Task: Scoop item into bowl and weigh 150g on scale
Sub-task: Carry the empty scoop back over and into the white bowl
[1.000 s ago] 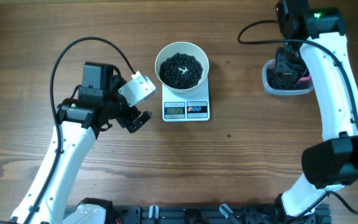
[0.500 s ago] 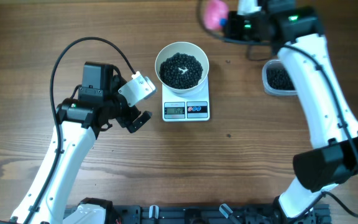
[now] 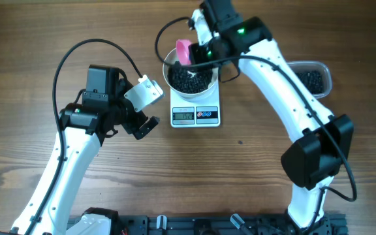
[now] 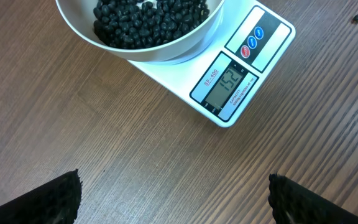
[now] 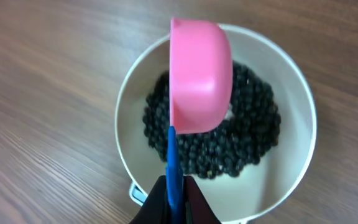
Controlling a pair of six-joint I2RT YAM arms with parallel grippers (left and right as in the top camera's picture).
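The white bowl (image 3: pixel 167 73) stands on the white scale (image 3: pixel 196 115) and holds a heap of black beans (image 3: pixel 189 81), the item. The scale's display (image 4: pixel 224 79) reads 152. My right gripper (image 5: pixel 175 177) is shut on the blue handle (image 5: pixel 171 155) of a pink scoop (image 5: pixel 197 74). The scoop hangs over the bowl's left half with its rounded back toward the wrist camera, so its inside is hidden. My left gripper (image 4: pixel 174 186) is open over bare wood just left of the scale, with nothing between its fingers.
A clear plastic tub (image 3: pixel 313 78) with more black beans sits at the right, partly behind the right arm. The right arm reaches across the table's back right to the bowl. Bare wood lies in front of the scale.
The right arm has swung left from the tub to above the bowl, carrying the pink scoop. The left arm has not moved.
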